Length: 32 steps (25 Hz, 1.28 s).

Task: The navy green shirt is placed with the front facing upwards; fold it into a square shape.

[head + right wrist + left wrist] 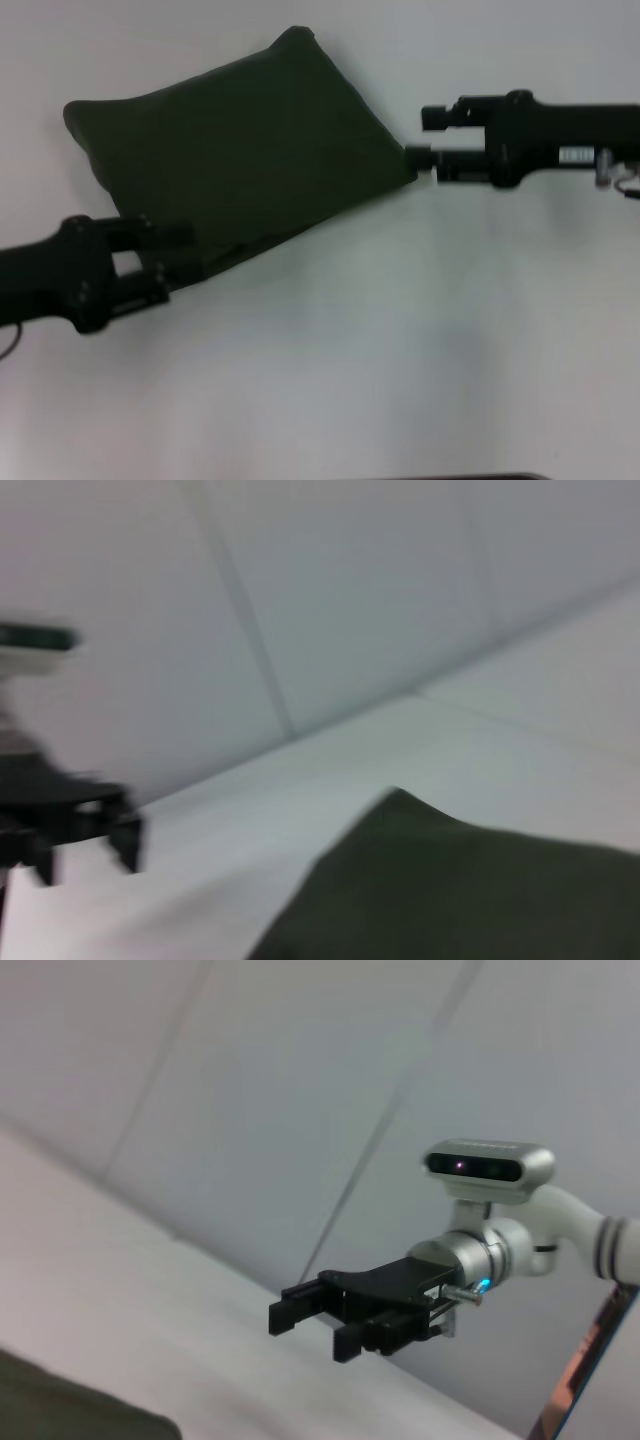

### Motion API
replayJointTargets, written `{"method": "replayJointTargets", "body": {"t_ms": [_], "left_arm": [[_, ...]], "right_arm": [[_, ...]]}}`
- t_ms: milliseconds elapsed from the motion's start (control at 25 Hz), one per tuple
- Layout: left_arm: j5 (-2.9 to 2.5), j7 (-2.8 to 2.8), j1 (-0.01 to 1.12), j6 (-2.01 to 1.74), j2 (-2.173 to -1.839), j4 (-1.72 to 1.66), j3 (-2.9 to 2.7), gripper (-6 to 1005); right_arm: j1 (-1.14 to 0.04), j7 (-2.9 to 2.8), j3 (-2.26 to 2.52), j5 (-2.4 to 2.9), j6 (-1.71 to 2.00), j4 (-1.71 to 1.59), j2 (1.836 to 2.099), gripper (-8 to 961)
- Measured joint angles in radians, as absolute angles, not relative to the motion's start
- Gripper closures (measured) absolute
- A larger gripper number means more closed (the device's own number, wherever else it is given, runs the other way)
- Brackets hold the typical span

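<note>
1. My left pincer (185, 250) sits at the near left corner of the shirt (240, 150), its black fingers lying over the cloth's near edge. Those fingers stand partly open, and they do not have hold of any cloth.
2. My right pincer (425, 140) is at the shirt's right corner, its two fingers pointing left toward the cloth. The lower fingertip is at the very tip of that corner. In my left wrist view the same pincer (310, 1325) shows its fingers spread apart with nothing between them.
3. The shirt is already folded into a rough four-sided pad, dark green, lying on the white table (400, 350) in the far left part of my view. It lies turned at an angle, one corner pointing far and one pointing right.
4. No lettering shows on the face that is turned up.
5. My right wrist view shows one pointed corner of the shirt (450, 890) resting flat on the table, with my left pincer (85, 835) well apart from it, its fingers parted.
6. A small dark green piece of the shirt (70, 1405) shows in my left wrist view.
</note>
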<state>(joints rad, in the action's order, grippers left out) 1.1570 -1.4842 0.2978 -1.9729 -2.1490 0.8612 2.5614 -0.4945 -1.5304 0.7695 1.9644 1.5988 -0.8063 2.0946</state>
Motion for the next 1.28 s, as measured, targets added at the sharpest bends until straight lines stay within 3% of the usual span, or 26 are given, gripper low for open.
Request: {"method": "replayJointTargets", "body": {"t_ms": [400,1280], "left_arm": [[1.121,-1.06,0.251,-1.976,-2.155,0.667,2.535,542],[1.057,-0.866,0.177,-1.916,-2.139,0.549,2.544,542]], "right_arm": [[-0.388,-0.927,0.793,1.911,1.672,-0.444,2.093,288],[-0.36,-0.739,0.822,1.946,1.721,-0.223,2.092,294]]}}
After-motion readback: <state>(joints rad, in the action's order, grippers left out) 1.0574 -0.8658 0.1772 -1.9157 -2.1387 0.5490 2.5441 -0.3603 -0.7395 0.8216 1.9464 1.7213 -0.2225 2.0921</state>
